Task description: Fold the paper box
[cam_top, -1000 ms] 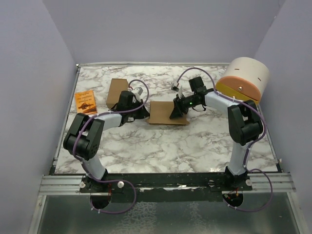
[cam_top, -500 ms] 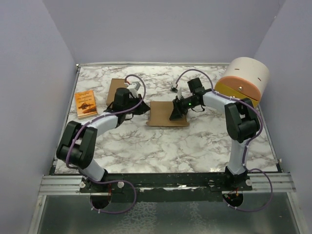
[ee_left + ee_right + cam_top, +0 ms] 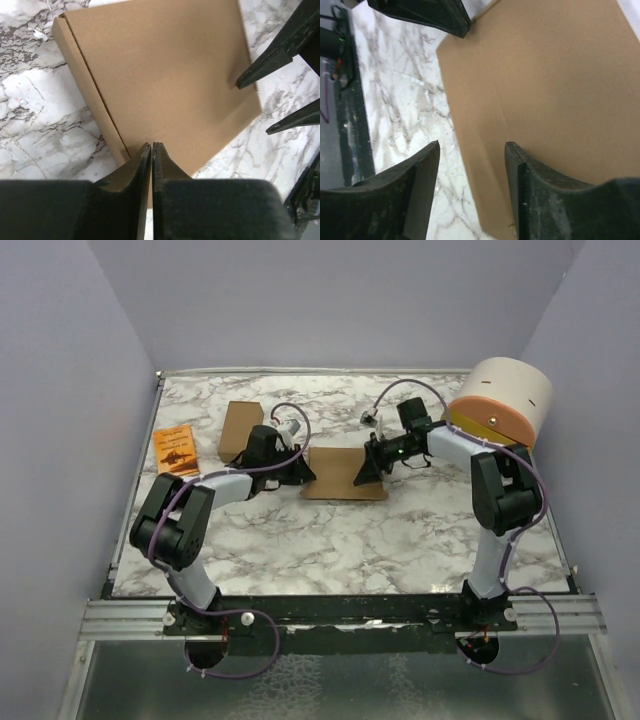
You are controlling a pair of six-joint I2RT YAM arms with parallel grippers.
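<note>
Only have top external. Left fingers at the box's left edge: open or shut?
Observer: Shut. The left wrist view shows the left fingers pressed together, tips at the box edge, nothing visible between them.
Operator: Right ones?
Observer: Open. In the right wrist view the right fingers are spread, one over the marble and one over the box, with its edge running between them. I cannot tell whether they touch it.
Operator: Is it a flat sheet or a formed box?
Observer: Formed. The left wrist view shows a low side wall below a flat top.
</note>
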